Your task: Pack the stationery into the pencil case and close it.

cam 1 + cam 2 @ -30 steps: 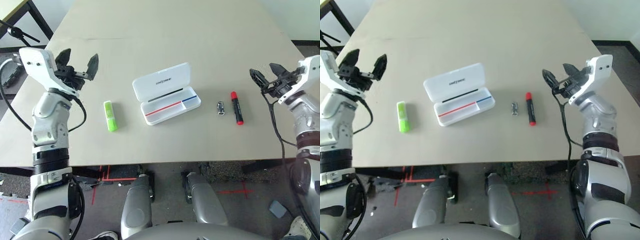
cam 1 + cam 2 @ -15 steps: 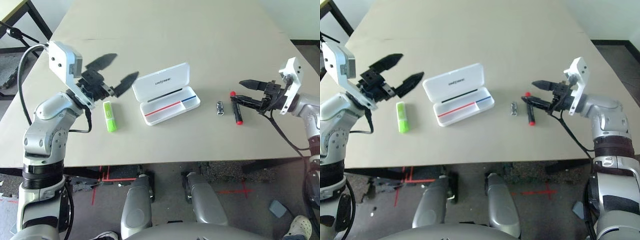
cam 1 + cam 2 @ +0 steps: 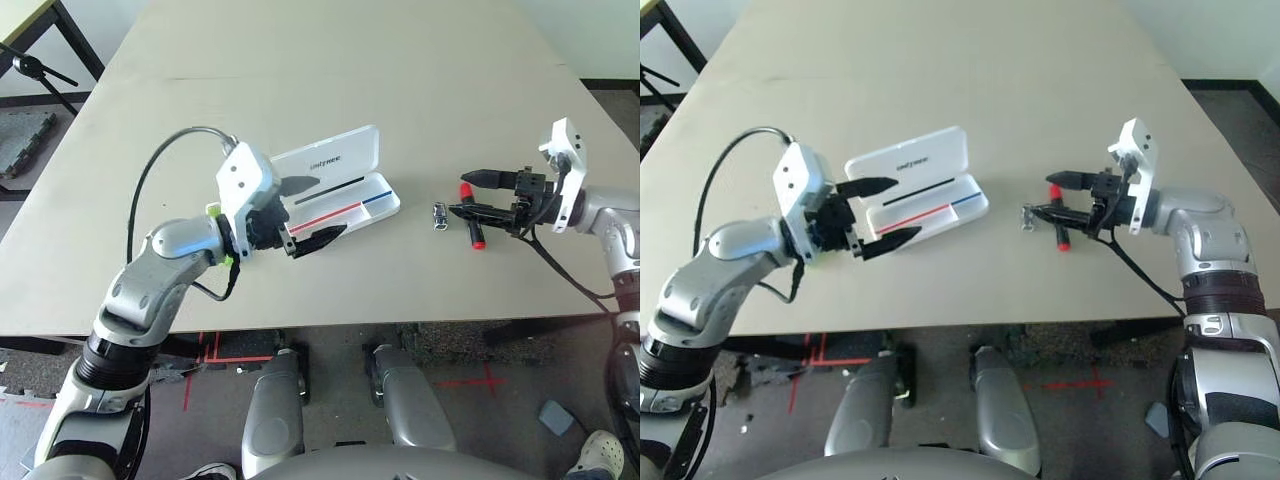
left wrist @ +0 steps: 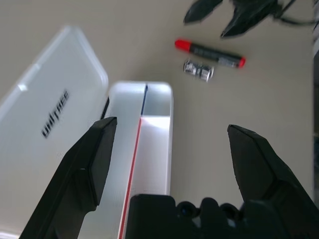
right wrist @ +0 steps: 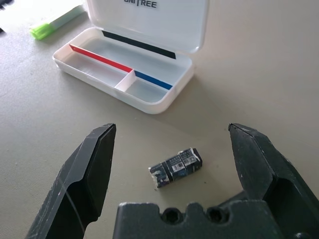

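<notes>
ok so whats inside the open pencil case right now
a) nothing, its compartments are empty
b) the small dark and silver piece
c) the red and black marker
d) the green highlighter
a: the compartments of the pencil case show bare, while the highlighter and the small dark-and-silver piece lie outside on the table, as does the marker.

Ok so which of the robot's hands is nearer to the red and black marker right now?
The right. The right hand hovers over the marker, while the left hand is across the table, at the pencil case.
</notes>
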